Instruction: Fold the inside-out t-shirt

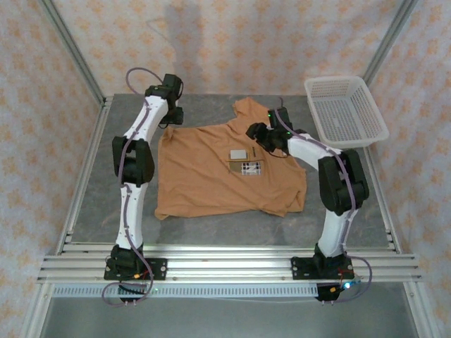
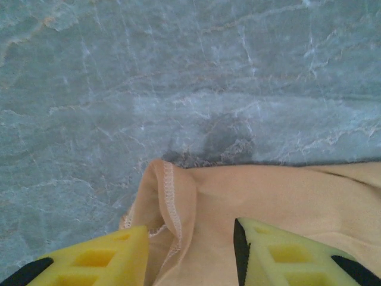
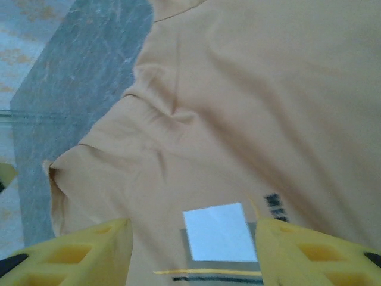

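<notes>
**Top external:** You see the inside-out t-shirt (image 1: pixel 211 176) spread flat across the middle of the grey desk (image 1: pixel 99 204), its white labels (image 1: pixel 244 160) facing up, right of centre. The left tool (image 1: pixel 175 115) sits at the shirt's far left corner. The right tool (image 1: pixel 255 132) hangs over the far right part of the shirt, just beyond the labels. A white basket (image 1: pixel 345 109) stands at the desk's far right corner, well apart from the shirt.

**Left wrist:** Your left tool (image 2: pixel 190 238) stands partly open, its yellow fingers (image 2: pixel 101 256) set on either side of a stitched edge (image 2: pixel 171 196) of the shirt (image 2: pixel 297 196). The fabric rises in a small fold between them, nearer one finger than the other, and a clear gap remains on the other side. The jaws are not pressed together on the cloth. Bare desk (image 2: pixel 178 71) lies just past the shirt's edge.

**Right wrist:** Your right tool (image 3: pixel 193 229) is open wider. Its fingers (image 3: pixel 77 250) straddle a white label (image 3: pixel 217 232) that lies flat on the shirt (image 3: pixel 250 89), and it holds nothing. The fabric beyond the label is creased, and the shirt's edge meets the desk (image 3: pixel 83 65) off to the left.
</notes>
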Controlling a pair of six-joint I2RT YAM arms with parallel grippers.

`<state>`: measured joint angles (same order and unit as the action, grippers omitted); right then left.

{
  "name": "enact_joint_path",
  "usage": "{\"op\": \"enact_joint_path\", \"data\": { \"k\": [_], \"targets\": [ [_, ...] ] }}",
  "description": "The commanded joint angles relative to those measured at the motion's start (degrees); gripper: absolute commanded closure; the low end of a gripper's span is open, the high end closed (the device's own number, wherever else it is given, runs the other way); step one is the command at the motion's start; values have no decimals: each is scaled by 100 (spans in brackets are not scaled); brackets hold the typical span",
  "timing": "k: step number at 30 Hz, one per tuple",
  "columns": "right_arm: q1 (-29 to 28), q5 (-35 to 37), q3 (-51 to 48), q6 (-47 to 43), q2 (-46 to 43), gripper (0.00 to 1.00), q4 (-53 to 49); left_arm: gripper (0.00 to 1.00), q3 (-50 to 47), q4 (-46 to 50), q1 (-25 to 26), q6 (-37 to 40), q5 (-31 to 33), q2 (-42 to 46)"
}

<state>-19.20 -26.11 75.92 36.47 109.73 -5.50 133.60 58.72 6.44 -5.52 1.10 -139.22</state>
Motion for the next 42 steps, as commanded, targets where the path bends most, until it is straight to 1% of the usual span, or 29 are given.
{"op": "enact_joint_path", "data": {
  "k": [1,5,8,12,15,19,21,23,28,29,30,31,34,37,40,42],
  "targets": [
    [-75,-94,381,-140,288,44,-102,57,137,321,105,278,368,-273],
    [-149,-146,720,-192,620,44,-148,59,320,337,137,339,384,-483],
    [-189,-224,1001,-203,930,44,-262,63,528,445,138,359,504,-659],
    [-207,-259,1172,-167,1195,45,-292,69,566,426,138,402,752,-753],
    [-207,-209,1204,-188,1276,45,-309,74,623,466,134,395,969,-799],
    [-198,52,1373,-285,1473,45,-568,81,632,400,138,384,1174,-763],
    [-188,95,1424,-283,1597,46,-657,87,666,391,137,409,1283,-754],
    [-172,84,1413,-264,1649,46,-698,91,682,377,126,461,1319,-764],
    [-146,54,1355,-210,1647,46,-647,92,685,406,123,508,1204,-795],
    [-154,41,1377,-210,1647,46,-654,94,685,407,119,523,1204,-812],
    [-150,38,1409,-219,1661,46,-679,99,694,398,112,531,1215,-833],
    [-149,50,1438,-222,1672,46,-698,100,693,395,108,526,1209,-839],
    [-116,273,1531,-263,1732,47,-898,100,734,377,39,472,1056,-845],
    [10,628,1509,-118,1787,50,-1168,100,808,274,-230,158,550,-752],
    [124,760,1353,-52,1805,50,-1273,100,704,-67,-692,-458,-521,-585],
    [129,840,1375,-141,1869,50,-1472,100,390,-569,-1026,-984,-1387,-455]
  ]
}}
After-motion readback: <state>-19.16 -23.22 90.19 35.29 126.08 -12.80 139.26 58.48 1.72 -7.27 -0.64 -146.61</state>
